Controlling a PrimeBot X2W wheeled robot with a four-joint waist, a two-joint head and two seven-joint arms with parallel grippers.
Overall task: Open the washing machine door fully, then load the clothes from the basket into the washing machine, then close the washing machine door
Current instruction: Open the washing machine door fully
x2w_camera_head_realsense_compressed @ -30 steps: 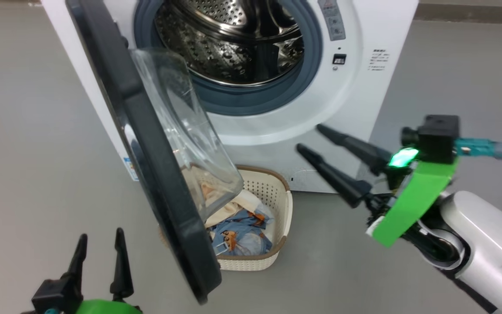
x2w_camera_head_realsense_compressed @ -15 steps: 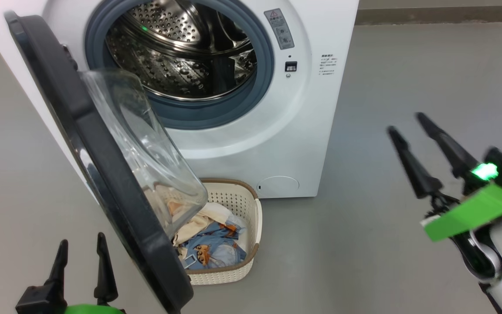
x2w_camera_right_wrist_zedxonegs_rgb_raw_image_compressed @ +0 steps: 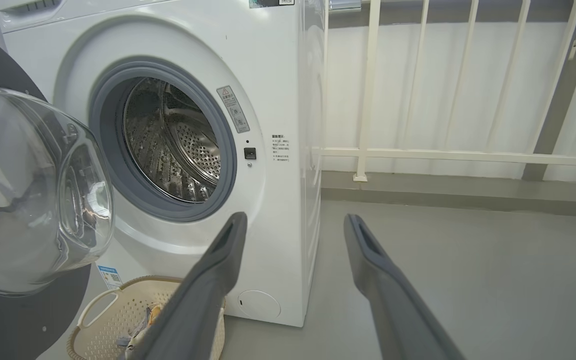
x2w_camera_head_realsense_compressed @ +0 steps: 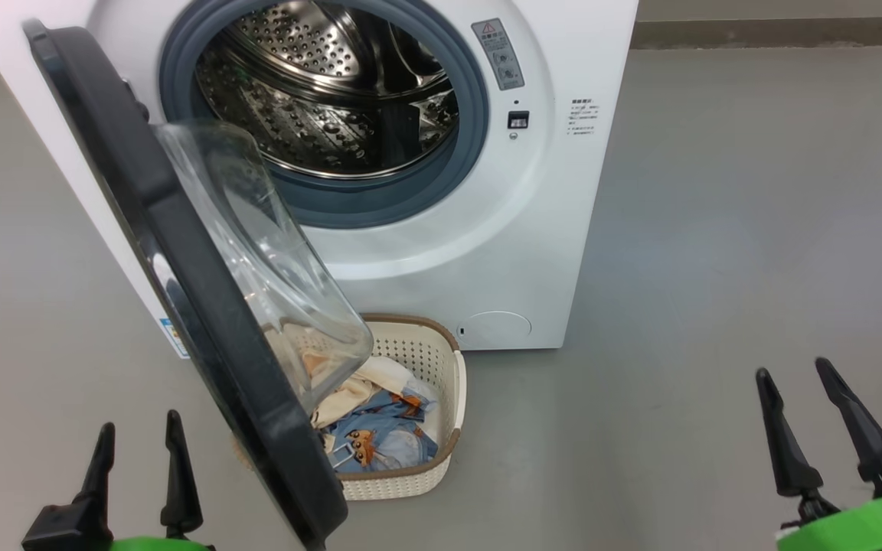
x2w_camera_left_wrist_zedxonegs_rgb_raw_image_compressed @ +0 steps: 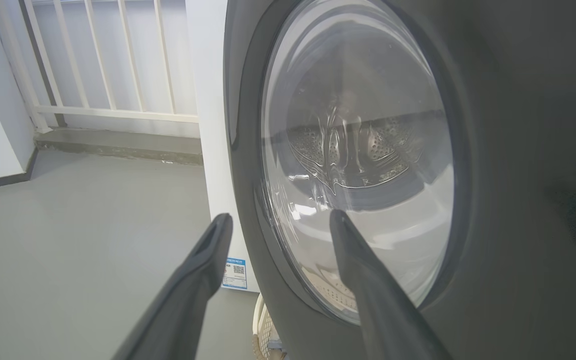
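Door-opening seems unfinished: washing machine door point(x2w_camera_head_realsense_compressed: 181, 291) overhangs basket point(x2w_camera_head_realsense_compressed: 452, 360); left gripper point(x2w_camera_head_realsense_compressed: 140, 419) beside it and right gripper point(x2w_camera_head_realsense_compressed: 792, 367) both spread, empty; next, push door wider.

One washing machine point(x2w_camera_head_realsense_compressed: 533, 252), one door point(x2w_camera_head_realsense_compressed: 215, 329), one basket point(x2w_camera_head_realsense_compressed: 452, 398), two grippers point(x2w_camera_head_realsense_compressed: 140, 419) point(x2w_camera_head_realsense_compressed: 792, 367), perhaps three clothes point(x2w_camera_head_realsense_compressed: 387, 440).

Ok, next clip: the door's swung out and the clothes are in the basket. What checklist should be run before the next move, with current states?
1. Fully open door: not ok; it stands out from the washer and covers the left side of the basket in the head view.
2. Unblocked drum: ok.
3. Reachable clothes in basket: ok on the right side, the rest lies behind the door.
4. Open, empty jaws on left gripper and right gripper: ok.
5. Gap between left gripper and door: cannot tell; the left wrist view shows them close.
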